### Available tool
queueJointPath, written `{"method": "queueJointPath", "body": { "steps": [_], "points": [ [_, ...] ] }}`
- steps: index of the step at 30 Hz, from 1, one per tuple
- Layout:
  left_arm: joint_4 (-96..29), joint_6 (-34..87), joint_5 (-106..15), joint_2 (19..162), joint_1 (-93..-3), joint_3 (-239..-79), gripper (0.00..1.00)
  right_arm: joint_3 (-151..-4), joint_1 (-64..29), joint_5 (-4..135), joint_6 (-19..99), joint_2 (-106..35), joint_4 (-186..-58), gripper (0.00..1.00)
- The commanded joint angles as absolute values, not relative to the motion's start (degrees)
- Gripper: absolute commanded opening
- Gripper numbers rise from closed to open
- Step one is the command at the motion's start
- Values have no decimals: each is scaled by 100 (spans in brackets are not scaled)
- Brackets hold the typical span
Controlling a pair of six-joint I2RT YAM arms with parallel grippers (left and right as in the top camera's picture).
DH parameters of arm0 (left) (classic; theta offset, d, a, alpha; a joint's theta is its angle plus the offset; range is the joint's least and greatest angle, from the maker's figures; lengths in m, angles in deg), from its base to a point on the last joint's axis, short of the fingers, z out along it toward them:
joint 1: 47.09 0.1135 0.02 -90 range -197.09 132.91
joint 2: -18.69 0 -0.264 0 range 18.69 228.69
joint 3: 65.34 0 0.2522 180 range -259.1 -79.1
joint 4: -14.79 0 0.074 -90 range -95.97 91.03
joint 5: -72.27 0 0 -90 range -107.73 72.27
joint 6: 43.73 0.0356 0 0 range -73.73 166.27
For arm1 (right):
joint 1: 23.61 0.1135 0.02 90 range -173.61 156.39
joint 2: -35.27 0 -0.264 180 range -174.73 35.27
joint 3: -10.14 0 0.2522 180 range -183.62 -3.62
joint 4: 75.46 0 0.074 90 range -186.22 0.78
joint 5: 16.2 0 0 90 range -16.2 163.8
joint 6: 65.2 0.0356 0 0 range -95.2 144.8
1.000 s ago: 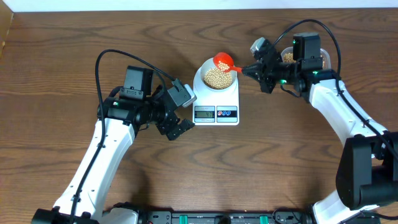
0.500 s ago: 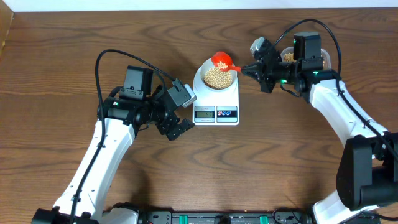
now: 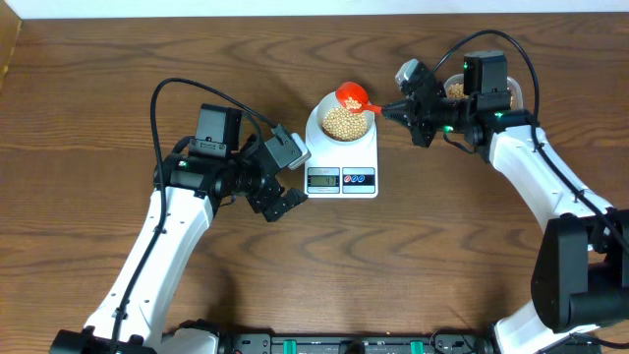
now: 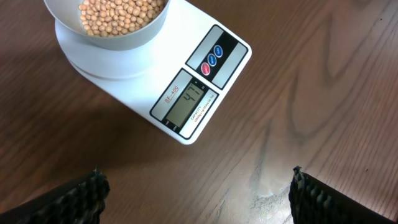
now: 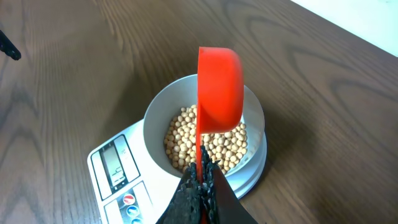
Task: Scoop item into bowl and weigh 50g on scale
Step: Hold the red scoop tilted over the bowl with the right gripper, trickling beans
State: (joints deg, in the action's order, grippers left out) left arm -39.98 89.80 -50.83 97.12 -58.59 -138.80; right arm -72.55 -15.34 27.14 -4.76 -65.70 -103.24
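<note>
Nearly there I reckon: right end effector (image 5: 200, 186) pinches the red scoop (image 5: 219, 90) tipped over the bowl (image 5: 155, 118) of beans (image 5: 214, 146) just ahead, scale (image 4: 205, 81) looks like it reads 47 so a bit more's needed, left end effector (image 4: 196, 186) spread just short of it.

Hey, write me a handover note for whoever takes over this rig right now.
Left end effector: open, empty, hovering beside the scale.
Right end effector: shut on the red scoop by its handle, scoop tipped over the bowl.
Bowl sits on the scale, partly filled with beans; display reads 47.
Done: most beans poured.
Left: add a few more to reach 50.
</note>
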Motion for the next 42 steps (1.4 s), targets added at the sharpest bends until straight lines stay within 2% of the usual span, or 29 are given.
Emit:
{"method": "queueJointPath", "body": {
  "steps": [1, 4, 8, 13, 17, 42],
  "points": [
    [-4003, 9017, -5160, 9712, -5840, -14009, 95, -7283, -1497, 2417, -550, -6364, -10313, 1],
    [-4000, 9017, -5160, 9712, -5840, -14009, 95, -7283, -1516, 2223, -552, -6360, -10330, 1],
    [-4003, 9017, -5160, 9712, -5840, -14009, 95, -7283, -1499, 2922, -574, -6406, -10398, 1],
    [-4003, 9017, -5160, 9712, -5840, -14009, 95, -7283, -1503, 2437, -570, -6360, -10287, 1],
    [-4003, 9017, -5160, 9712, -5840, -14009, 95, -7283, -1490, 2909, -572, -6386, -10374, 1],
    [-4003, 9017, -5160, 9712, -5840, -14009, 95, -7283, -1492, 2527, -565, -6384, -10357, 1]
  ]
}}
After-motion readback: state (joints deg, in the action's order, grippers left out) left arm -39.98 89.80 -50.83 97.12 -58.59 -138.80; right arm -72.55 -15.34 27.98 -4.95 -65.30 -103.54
